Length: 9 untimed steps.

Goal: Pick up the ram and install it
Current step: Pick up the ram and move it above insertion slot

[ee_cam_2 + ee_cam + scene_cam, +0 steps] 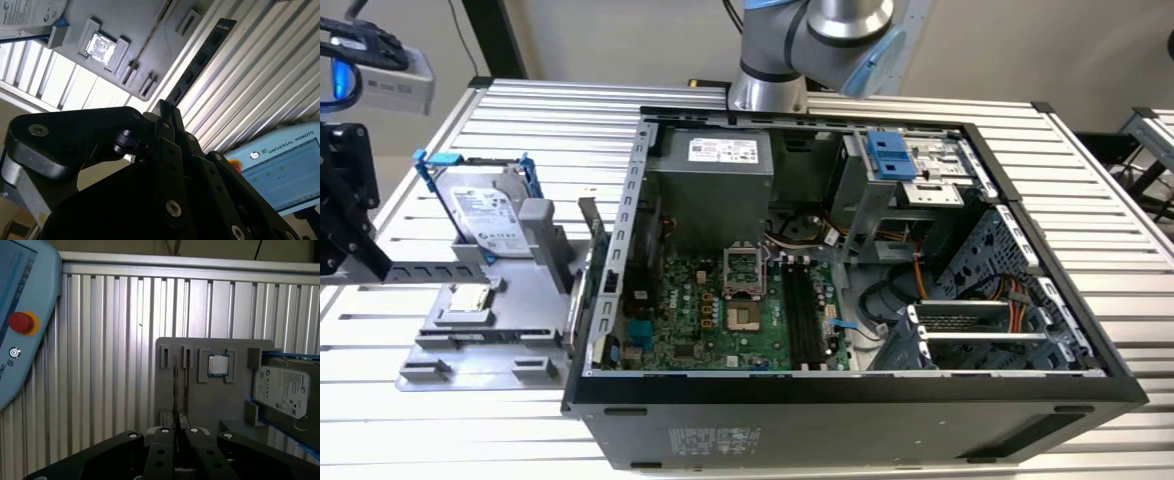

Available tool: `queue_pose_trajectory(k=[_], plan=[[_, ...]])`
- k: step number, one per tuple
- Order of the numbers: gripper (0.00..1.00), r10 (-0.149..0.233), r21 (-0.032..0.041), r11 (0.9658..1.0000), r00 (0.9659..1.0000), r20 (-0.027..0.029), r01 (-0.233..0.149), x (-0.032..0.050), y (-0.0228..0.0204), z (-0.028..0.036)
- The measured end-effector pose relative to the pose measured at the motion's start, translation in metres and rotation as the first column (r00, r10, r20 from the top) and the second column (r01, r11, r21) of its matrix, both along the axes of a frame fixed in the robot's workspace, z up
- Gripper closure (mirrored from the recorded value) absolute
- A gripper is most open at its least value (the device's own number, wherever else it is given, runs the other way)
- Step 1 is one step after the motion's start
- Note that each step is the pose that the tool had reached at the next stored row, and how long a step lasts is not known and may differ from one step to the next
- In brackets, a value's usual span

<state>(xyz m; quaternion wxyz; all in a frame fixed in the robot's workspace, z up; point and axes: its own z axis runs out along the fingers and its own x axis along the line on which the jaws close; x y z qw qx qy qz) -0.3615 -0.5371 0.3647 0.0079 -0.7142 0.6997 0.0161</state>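
Open black metal computer case (854, 388) on ribbed aluminium table (454, 440), green motherboard (707, 310) flat inside. Toward exterior view's left: grey plastic fixture tray (480, 355), 1 silver boxy hard drive in blue rails (487, 215) upright, 1 small square silver processor chip (467, 298) flat. Light-blue control pendant (30, 360), red round button (21, 322).

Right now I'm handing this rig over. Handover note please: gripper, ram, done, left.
Gripper: shut on the ram, which sticks out past the fingertips in both wrist views.
Position: at the exterior view's left, by the grey parts holder, apart from the computer case.
Done: ram gripped.
Left: the install. The memory slots on the motherboard look empty.
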Motion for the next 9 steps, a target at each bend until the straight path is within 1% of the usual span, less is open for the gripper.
queue_pose_trajectory(k=[5,9], plan=[[1.00,0.000,0.0001,1.0000,1.0000,0.0000,0.000,0.0000,0.0000,0.0089],[1.00,0.000,0.0000,1.0000,1.0000,0.0000,0.000,0.0000,0.0000,0.0172]])
